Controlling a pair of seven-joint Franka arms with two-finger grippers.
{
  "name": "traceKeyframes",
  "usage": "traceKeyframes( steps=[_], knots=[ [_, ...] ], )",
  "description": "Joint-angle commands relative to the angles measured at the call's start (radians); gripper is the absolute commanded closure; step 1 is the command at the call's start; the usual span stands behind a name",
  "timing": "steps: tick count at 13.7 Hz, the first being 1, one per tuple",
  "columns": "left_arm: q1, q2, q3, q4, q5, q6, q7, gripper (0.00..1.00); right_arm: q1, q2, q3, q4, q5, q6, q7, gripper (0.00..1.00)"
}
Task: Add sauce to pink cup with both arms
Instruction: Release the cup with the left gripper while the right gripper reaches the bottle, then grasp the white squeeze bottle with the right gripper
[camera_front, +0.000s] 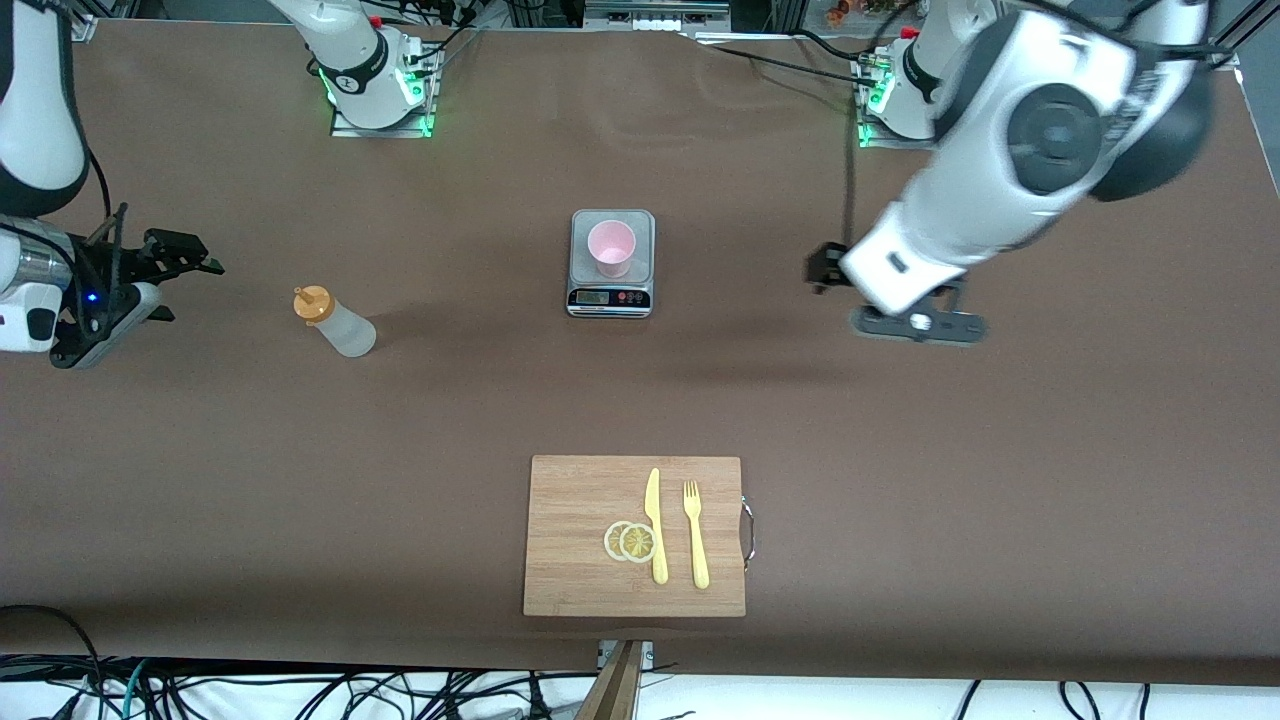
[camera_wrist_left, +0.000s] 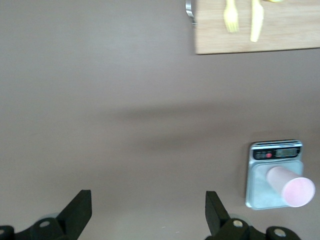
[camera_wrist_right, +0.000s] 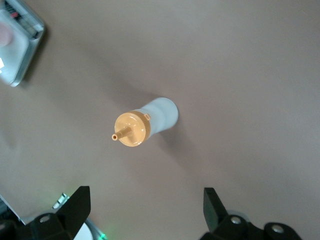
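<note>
Cup (camera_front: 610, 248) sits on a scale (camera_front: 611, 297) mid tabletop, prob to weigh the pour. Sauce (camera_front: 335, 322) stands toward the right arm's end. Right pincer (camera_front: 185, 258) beside it and left pincer (camera_wrist_left: 148, 212) near the scale, both spread wide, empty.

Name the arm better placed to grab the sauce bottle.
Right. The right claw is open beside the sauce bottle at its end of the table; the left claw is past the pink cup.

White jointed arms (camera_front: 985, 190) with black joint caps; green-lit bases (camera_front: 380, 95); black grippers (camera_front: 185, 255); a blue light, perhaps an indicator.
</note>
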Motion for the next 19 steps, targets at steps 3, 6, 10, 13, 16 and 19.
traceKeyframes(
  steps=[3,6,10,13,16,19],
  knots=[
    [0.195,-0.069,-0.021,-0.007,0.085,-0.097,0.225,0.0,-0.109,0.113,-0.035,-0.01,0.228,-0.047,-0.501,0.0],
    [0.253,-0.087,-0.024,-0.013,0.139,-0.137,0.298,0.0,-0.166,0.228,-0.05,-0.012,0.389,-0.113,-0.787,0.0],
    [0.314,-0.104,-0.028,-0.016,0.171,-0.178,0.376,0.0,-0.206,0.365,-0.063,-0.01,0.573,-0.185,-1.099,0.0],
    [0.328,-0.124,-0.031,-0.022,0.182,-0.223,0.381,0.0,-0.229,0.457,-0.066,-0.009,0.641,-0.208,-1.339,0.0],
    [0.325,-0.113,-0.031,-0.021,0.202,-0.226,0.385,0.0,-0.244,0.534,-0.07,-0.003,0.705,-0.245,-1.5,0.0],
    [0.318,-0.106,-0.031,-0.016,0.203,-0.228,0.384,0.0,-0.25,0.606,-0.07,-0.001,0.772,-0.276,-1.557,0.0]
  ],
)
